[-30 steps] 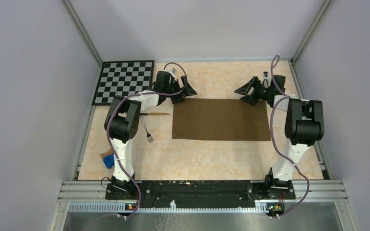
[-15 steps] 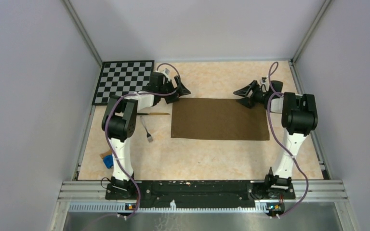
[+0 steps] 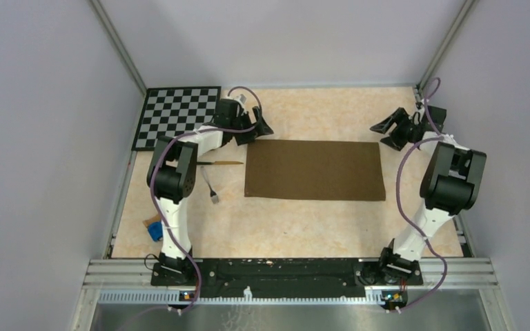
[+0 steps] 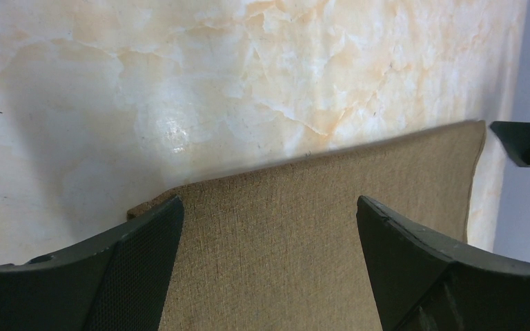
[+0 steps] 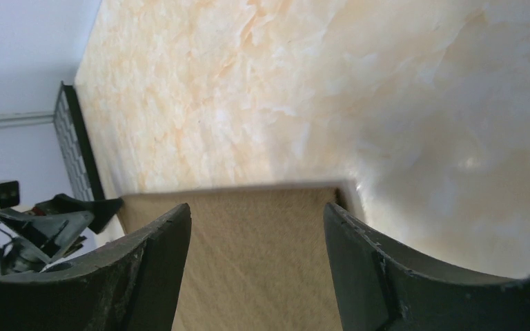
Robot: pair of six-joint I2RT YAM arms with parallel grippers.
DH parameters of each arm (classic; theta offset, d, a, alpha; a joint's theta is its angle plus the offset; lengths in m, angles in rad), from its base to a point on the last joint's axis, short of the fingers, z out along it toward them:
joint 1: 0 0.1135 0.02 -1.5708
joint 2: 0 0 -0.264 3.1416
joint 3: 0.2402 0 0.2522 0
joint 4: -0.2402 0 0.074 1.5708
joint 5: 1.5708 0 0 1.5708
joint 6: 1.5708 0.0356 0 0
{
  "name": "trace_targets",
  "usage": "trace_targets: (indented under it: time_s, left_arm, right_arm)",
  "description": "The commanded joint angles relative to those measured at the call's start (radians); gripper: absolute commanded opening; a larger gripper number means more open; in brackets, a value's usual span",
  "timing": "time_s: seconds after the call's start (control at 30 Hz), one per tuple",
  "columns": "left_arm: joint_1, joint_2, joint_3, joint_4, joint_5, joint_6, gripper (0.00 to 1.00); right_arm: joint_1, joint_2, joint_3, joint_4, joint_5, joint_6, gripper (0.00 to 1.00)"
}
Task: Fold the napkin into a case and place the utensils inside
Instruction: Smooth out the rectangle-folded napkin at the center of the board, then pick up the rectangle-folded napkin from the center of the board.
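The napkin (image 3: 314, 170) lies flat mid-table as a wide dark brown rectangle; no narrow case is in view. My left gripper (image 3: 257, 131) hovers open over its far left corner, cloth (image 4: 303, 241) showing between the fingers (image 4: 269, 207). My right gripper (image 3: 384, 136) is open just past the far right corner, with bare table under it and nothing held (image 5: 257, 207). The utensils lie left of the napkin: the gold-bladed knife (image 3: 221, 163) and, nearer, the thin grey piece (image 3: 212, 187).
A checkerboard (image 3: 177, 116) lies at the far left corner. A small blue toy car (image 3: 155, 231) sits near the left arm's base. Metal rails border the table's left, right and near sides.
The right gripper has swung right, from over the napkin's far right part to just past that corner. The left gripper has hardly moved. The napkin stays flat.
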Motion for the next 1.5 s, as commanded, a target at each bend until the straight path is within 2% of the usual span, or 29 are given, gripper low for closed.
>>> trace_targets:
  time_s: [0.0, 0.13, 0.2, 0.27, 0.47, 0.6, 0.67, 0.77, 0.97, 1.1, 1.2, 1.47]
  left_arm:
    - [-0.035, -0.071, 0.118, -0.137, -0.012, 0.073, 0.99]
    - [-0.071, -0.149, 0.171, -0.234, -0.023, 0.121, 0.99]
    - [-0.076, -0.18, 0.155, -0.254, -0.006, 0.109, 0.99]
    - [-0.087, -0.206, 0.112, -0.269, 0.014, 0.085, 0.99]
    - [-0.185, -0.281, -0.051, -0.23, 0.049, 0.066, 0.99]
    - [-0.26, -0.331, -0.125, -0.219, 0.063, 0.059, 0.99]
    - [-0.287, -0.351, -0.136, -0.221, 0.077, 0.066, 0.99]
    - [-0.316, -0.37, -0.102, -0.253, 0.096, 0.096, 0.99]
    - [-0.323, -0.401, 0.022, -0.391, 0.123, 0.199, 0.99]
    - [-0.322, -0.444, 0.013, -0.409, 0.137, 0.248, 0.99]
    - [-0.322, -0.463, -0.008, -0.407, 0.151, 0.266, 0.99]
    - [-0.318, -0.467, -0.025, -0.403, 0.198, 0.279, 0.99]
  right_arm:
    - [0.096, -0.207, -0.023, -0.134, 0.111, -0.097, 0.69]
    - [0.195, -0.305, -0.144, -0.194, 0.133, -0.127, 0.7]
    - [0.2, -0.337, -0.23, -0.143, 0.087, -0.095, 0.7]
    - [0.194, -0.354, -0.288, -0.13, 0.074, -0.085, 0.7]
    - [0.16, -0.364, -0.354, -0.189, 0.206, -0.137, 0.69]
    - [0.177, -0.401, -0.291, -0.345, 0.406, -0.24, 0.69]
    - [0.202, -0.418, -0.229, -0.433, 0.521, -0.292, 0.73]
    - [0.204, -0.35, -0.083, -0.595, 0.639, -0.357, 0.75]
    - [0.204, -0.22, 0.07, -0.712, 0.668, -0.418, 0.73]
    - [0.204, -0.108, 0.161, -0.773, 0.644, -0.45, 0.62]
    - [0.204, -0.05, 0.221, -0.805, 0.648, -0.464, 0.6]
    - [0.204, 0.007, 0.207, -0.824, 0.674, -0.471, 0.62]
